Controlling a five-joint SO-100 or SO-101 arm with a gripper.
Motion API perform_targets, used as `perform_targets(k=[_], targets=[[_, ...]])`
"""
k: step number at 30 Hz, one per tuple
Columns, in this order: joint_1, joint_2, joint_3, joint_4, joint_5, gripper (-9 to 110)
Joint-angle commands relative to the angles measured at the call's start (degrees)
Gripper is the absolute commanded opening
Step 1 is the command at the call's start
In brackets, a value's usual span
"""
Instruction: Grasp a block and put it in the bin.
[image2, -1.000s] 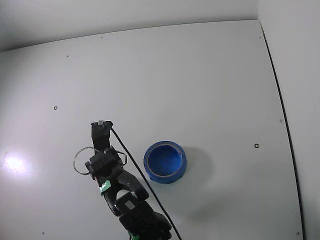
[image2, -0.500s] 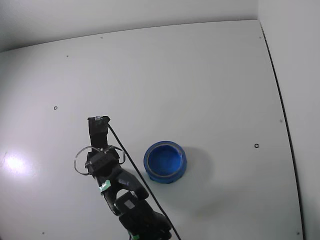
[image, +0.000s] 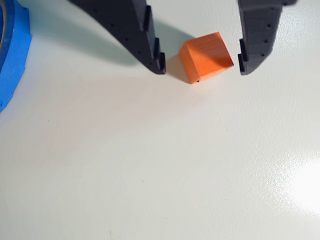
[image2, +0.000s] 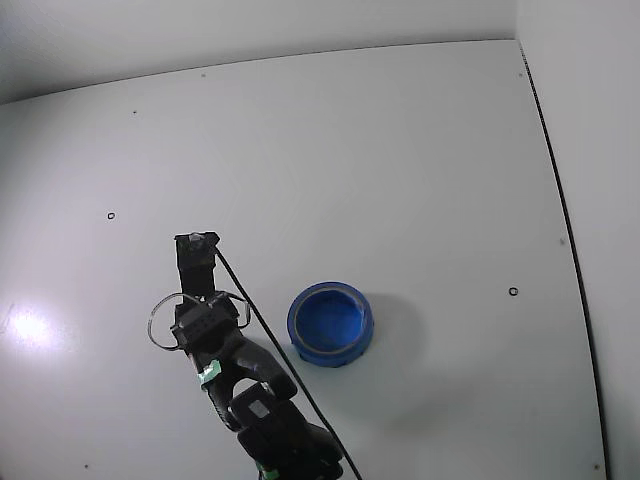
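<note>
The wrist view looks down at a pale, glossy counter (image: 150, 165). Two black fingers (image: 150, 45) of the pincer (image: 202, 67) reach in from the top edge, spread apart and released. Between their tips sits the block (image: 206, 56), which looks orange here, turned at an angle, resting on the counter. A gap shows on each side of it, narrower on the right, so neither finger touches it. The left finger casts a soft grey shadow across the counter behind it. At the far left edge, a slice of the bright blue bin (image: 12, 55) shows, only its thick rim visible, well apart from the block. A bright glare patch lies at the lower right.

The fixed view looks down from above on the whole scene. The black arm (image2: 235, 385) rises from the bottom edge, with a thin black cable (image2: 270, 345) running along it, and its pincer (image2: 195, 243) points up the frame. The block is hidden under the pincer here, and the finger spread cannot be judged. The round blue bin (image2: 331, 325) appears whole, shallow, near the arm on its right, casting a faint shadow. The white counter (image2: 400, 150) fills nearly the whole frame, marked with a few small dark dots and rings. A pale wall (image2: 200, 40) runs along the top, and a dark seam edges the counter on the right
</note>
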Motion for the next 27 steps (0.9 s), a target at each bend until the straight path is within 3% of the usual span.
perform_targets(k=[1,15,22,27], targets=[[-0.2,1.4,-0.8,-1.1,0.0,1],[1.1,3.6,-0.7,-0.6,1.8,0],[13.8,20.6,-0.7,-0.6,14.3,0],[22.9,30.4,0.4,-0.5,12.7,0]])
